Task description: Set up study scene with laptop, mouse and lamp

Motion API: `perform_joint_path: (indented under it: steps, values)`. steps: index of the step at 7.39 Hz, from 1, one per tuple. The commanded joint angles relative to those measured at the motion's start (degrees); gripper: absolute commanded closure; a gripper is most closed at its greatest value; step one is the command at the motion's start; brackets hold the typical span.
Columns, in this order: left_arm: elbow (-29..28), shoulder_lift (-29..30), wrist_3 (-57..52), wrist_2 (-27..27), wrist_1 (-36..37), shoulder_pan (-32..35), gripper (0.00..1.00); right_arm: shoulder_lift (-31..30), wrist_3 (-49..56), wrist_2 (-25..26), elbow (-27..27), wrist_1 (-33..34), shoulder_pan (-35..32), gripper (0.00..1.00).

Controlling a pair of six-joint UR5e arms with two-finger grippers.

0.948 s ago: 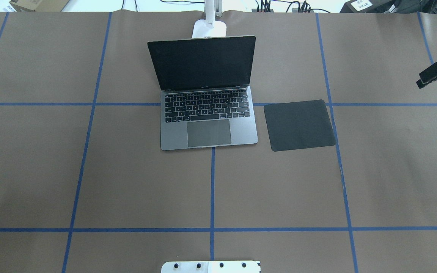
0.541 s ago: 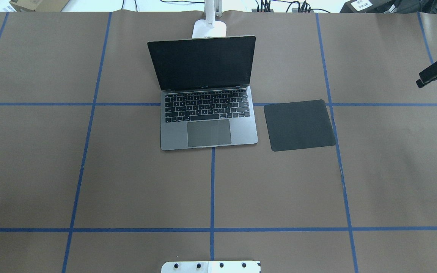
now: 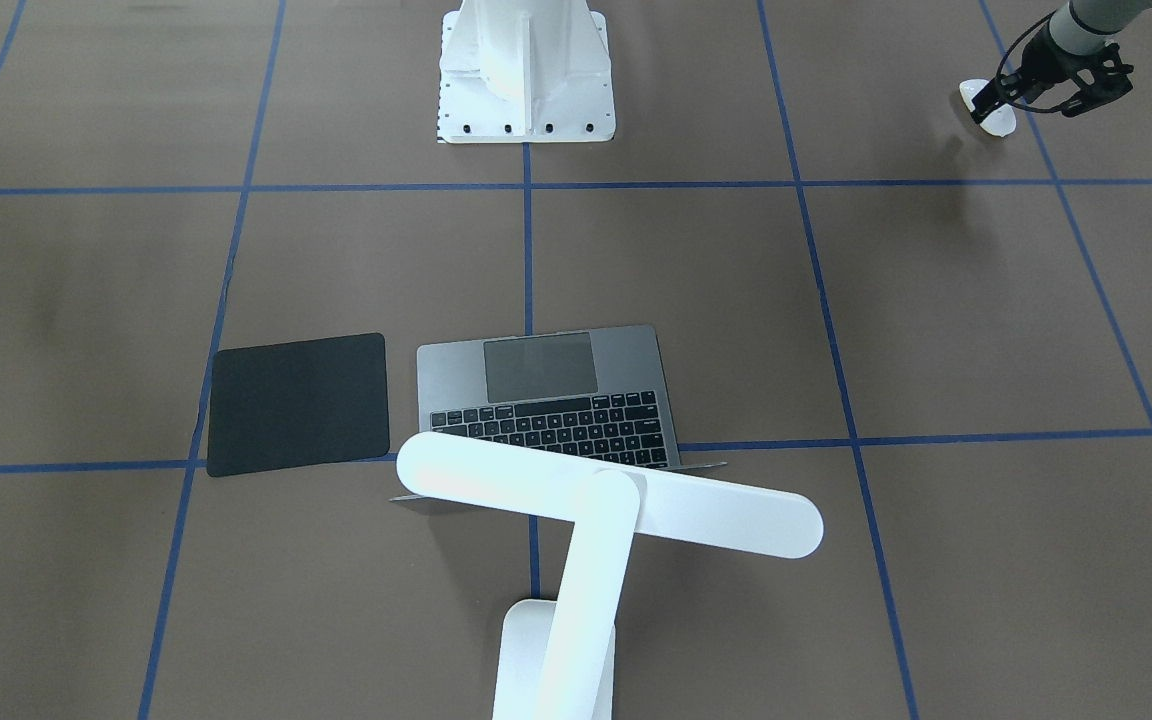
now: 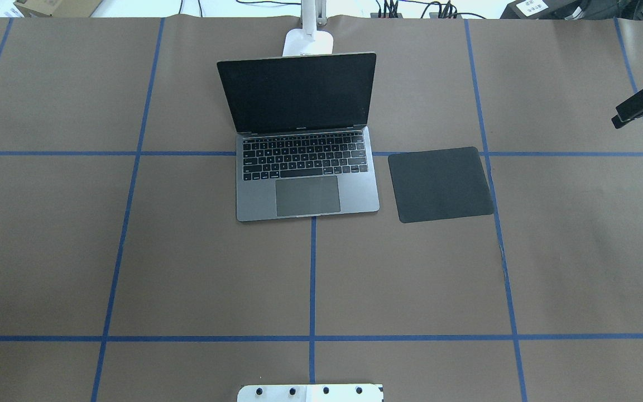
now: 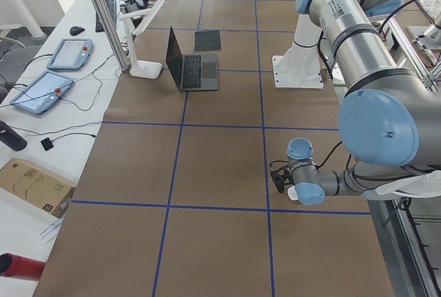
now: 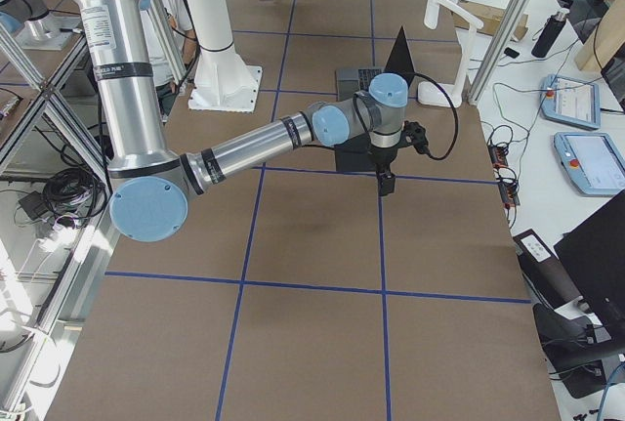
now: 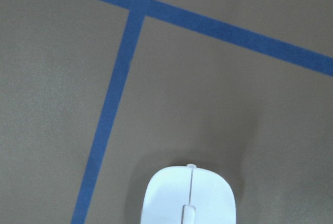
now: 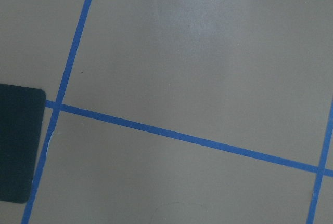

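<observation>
One mouse (image 3: 1000, 122), white and glossy, far out towards the table's left end, well apart from everything else; in the left wrist view, low in the middle, nose pointing up the frame over brown paper beside a crossing of blue tape lines. Lying under the open left gripper (image 3: 992, 104).

One laptop (image 4: 307, 167), space-grey, open near the middle of the table (image 4: 187, 268), dark screen upright at the far side, keyboard and trackpad on the near side, front edge just over a blue tape line.

One lamp (image 3: 606, 500), white, standing just behind the laptop's screen on the far side, long bar head stretched across above the hinge, base flat on the paper.

One thin black square mat (image 4: 440, 184) just right of the laptop, apart from it, slightly skewed, bare on top.

One right gripper (image 4: 631, 111) above the table's right end, well apart from the mat; spread or pressed together, cannot tell.

One white bolted pedestal (image 3: 526, 70) at the near edge, in line with the laptop.
</observation>
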State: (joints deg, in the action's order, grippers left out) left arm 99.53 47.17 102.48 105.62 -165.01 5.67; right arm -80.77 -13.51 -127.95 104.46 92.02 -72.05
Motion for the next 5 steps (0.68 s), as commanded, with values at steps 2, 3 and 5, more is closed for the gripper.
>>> perform_joint_path:
  steps: [2,3,5]
  values:
    - [-1.6,0.4,0.1,-3.5,-2.0,-5.5,0.01,0.0,0.0,0.2,0.0,0.0,0.2,0.01]
    - [-2.4,0.3,0.5,-3.5,-3.9,-5.6,0.01,0.1,0.0,0.2,0.1,0.1,0.2,0.01]
    - [-2.5,0.3,2.4,-3.5,-5.6,-5.9,0.45,0.1,-0.8,0.1,0.3,0.0,0.2,0.01]
